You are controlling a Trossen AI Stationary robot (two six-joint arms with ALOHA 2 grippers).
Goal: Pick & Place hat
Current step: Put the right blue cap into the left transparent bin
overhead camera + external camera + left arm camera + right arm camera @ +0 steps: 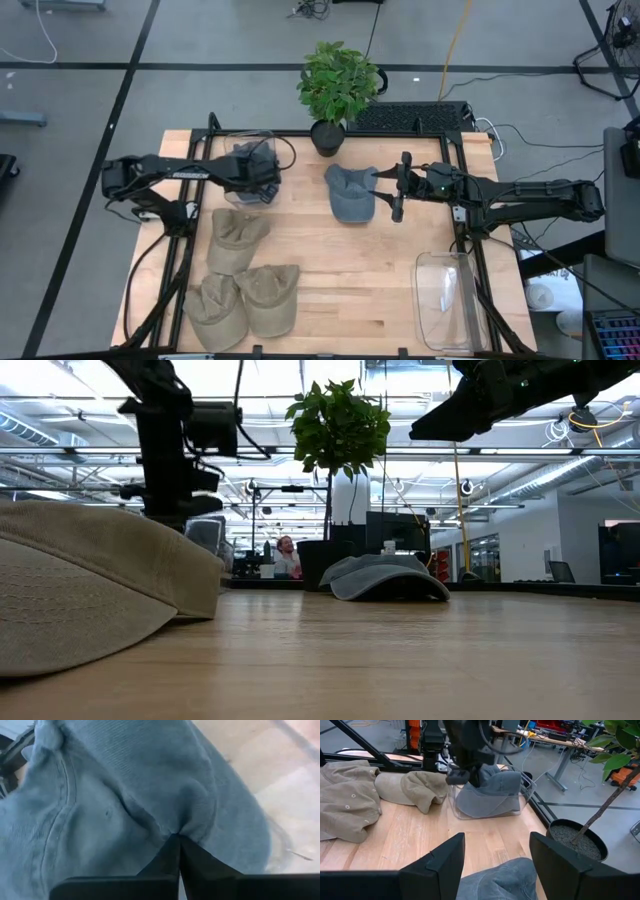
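Note:
A blue-grey hat [115, 795] sits in a clear bin [525, 790] at the table's far left. My left gripper [176, 836] is over it, shut on its cloth. A second blue-grey hat [351, 192] lies crown up on the wood near the far middle and also shows in the low view [385, 575]. My right gripper [388, 192] hovers open just to the right of this hat and above it. In the right wrist view its two fingers stand apart [497, 852] over the hat [507, 875] without touching it. My left gripper pinches a small fold of the blue-grey hat's crown cloth [172, 827] between its two shut fingers, coming from above. The cloth puckers at the fingertips. In the right wrist view the hat [492, 792] sits inside the clear bin below the gripper.
Three tan hats [240, 275] lie at the table's near left; one looms large in the low view [90, 590]. A second clear bin [447, 300] stands at the near right. A potted plant [335, 90] is at the far edge. Bare wood lies in the middle.

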